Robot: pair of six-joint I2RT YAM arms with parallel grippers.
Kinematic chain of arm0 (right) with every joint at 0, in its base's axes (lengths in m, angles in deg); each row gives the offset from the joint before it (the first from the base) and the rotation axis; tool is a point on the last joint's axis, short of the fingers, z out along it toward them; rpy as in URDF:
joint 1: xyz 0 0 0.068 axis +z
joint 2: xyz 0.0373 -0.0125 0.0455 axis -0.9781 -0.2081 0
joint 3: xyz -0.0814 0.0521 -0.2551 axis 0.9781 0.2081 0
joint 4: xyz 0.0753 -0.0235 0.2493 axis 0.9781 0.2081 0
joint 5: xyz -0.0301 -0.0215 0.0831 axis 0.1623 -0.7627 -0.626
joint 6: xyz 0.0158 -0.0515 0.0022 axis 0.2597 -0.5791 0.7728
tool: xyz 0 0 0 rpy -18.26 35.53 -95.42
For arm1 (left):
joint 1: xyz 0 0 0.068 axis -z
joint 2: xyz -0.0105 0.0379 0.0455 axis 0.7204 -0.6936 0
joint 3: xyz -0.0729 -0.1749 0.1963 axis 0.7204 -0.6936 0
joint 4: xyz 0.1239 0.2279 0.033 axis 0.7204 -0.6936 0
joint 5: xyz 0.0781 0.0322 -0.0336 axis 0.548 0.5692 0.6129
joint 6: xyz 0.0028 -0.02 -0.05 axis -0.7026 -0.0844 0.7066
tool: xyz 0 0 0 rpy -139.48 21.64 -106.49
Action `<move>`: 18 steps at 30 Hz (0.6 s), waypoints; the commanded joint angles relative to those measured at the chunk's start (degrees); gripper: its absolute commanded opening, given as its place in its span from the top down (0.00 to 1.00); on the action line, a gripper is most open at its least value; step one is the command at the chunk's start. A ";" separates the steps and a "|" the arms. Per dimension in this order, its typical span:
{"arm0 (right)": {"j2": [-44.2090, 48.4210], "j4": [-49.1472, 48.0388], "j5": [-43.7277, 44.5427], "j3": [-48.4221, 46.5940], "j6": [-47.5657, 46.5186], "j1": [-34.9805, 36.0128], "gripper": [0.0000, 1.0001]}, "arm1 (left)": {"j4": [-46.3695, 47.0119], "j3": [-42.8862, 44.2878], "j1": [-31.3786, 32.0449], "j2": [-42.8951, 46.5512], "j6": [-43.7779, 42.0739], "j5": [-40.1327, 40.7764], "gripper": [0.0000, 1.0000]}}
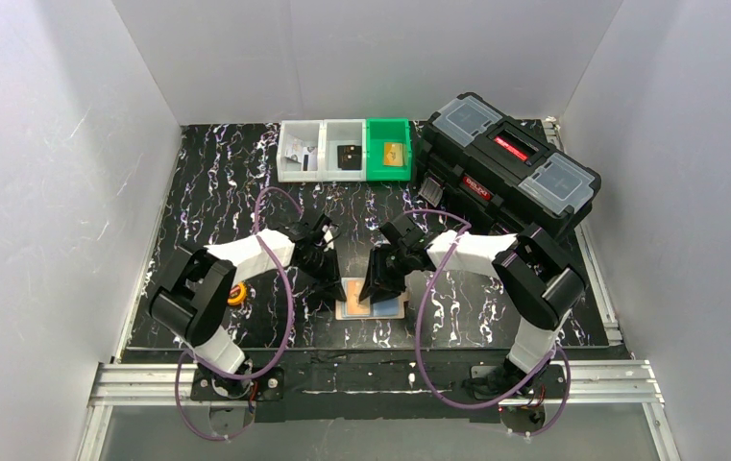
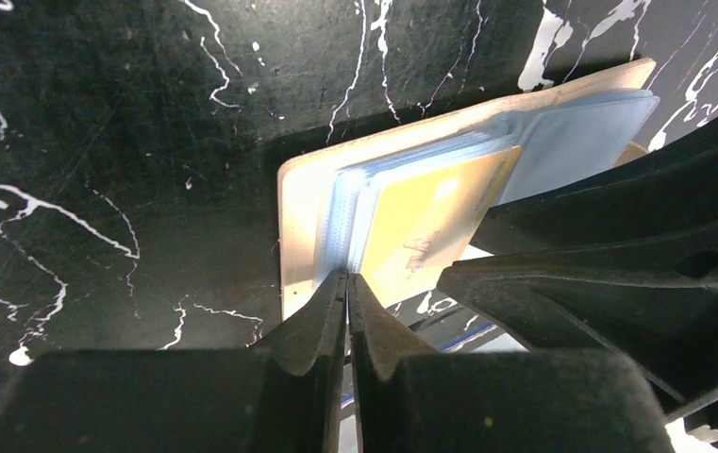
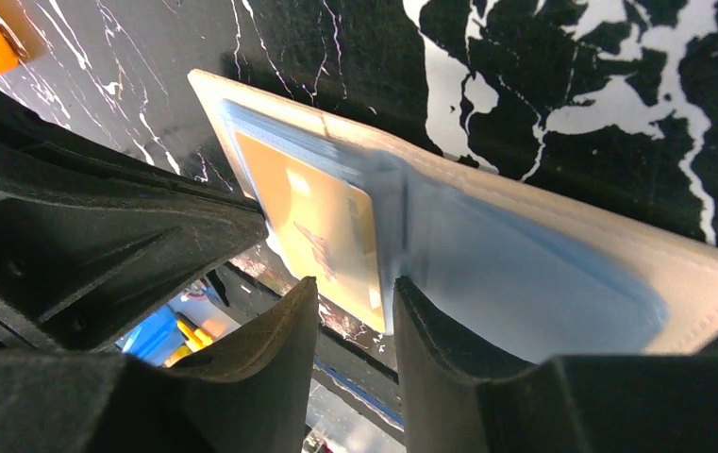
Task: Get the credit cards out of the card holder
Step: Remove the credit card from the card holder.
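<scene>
Cream-beige folding card holder (image 1: pixel 380 309) lies open on the black marbled counter (image 1: pixel 207 192); left claw (image 2: pixel 346 278) pinches its sleeve edge (the anchor, I judge); right claw (image 3: pixel 355 288) spread astride the tan-gold credit card (image 3: pixel 312 222); best to close squarely, then pull 1 card straight out.

- The card holder (image 1: pixel 380 309) is laid open on the table (image 1: pixel 207 192), by the middle of its near edge.
- The credit cards (image 2: pixel 425 231) are kept inside the card holder.
- A row of three bins (image 1: pixel 345 149) is placed at the middle of the far edge.
- A toolbox (image 1: pixel 507 171) is set in the far right corner, just right of the bins.
- A small item (image 1: pixel 237 295) is found by the left edge, towards the near left corner.
</scene>
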State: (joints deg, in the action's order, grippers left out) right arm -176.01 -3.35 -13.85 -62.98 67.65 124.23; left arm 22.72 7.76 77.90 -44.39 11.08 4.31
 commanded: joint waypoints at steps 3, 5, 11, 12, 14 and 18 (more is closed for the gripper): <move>-1.26 -3.87 -2.72 1.05 0.37 -0.23 0.58 | -1.38 -0.12 1.58 -2.55 1.67 2.27 0.95; -1.53 -5.05 -3.66 1.32 0.47 -0.35 0.58 | -2.44 0.38 2.18 -3.39 2.32 3.50 0.92; -1.38 -7.32 -5.07 3.13 0.90 -0.85 0.56 | -4.42 0.78 3.50 -4.12 4.89 7.46 0.88; -0.98 -7.92 -5.17 3.74 0.94 -1.07 0.55 | -4.87 0.88 3.52 -4.26 5.33 8.10 0.88; 0.03 -8.76 -5.37 4.93 1.08 -1.68 0.54 | -5.62 0.97 3.52 -4.48 5.85 9.39 0.88; 2.55 -10.82 -5.84 7.61 1.12 -2.91 0.47 | -6.07 0.72 3.48 -4.79 6.71 10.58 0.89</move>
State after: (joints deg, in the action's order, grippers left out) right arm -175.88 -11.62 -19.40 -58.26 68.81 122.24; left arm 20.19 9.64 80.74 -46.40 16.94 7.72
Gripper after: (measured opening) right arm 0.498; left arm 0.116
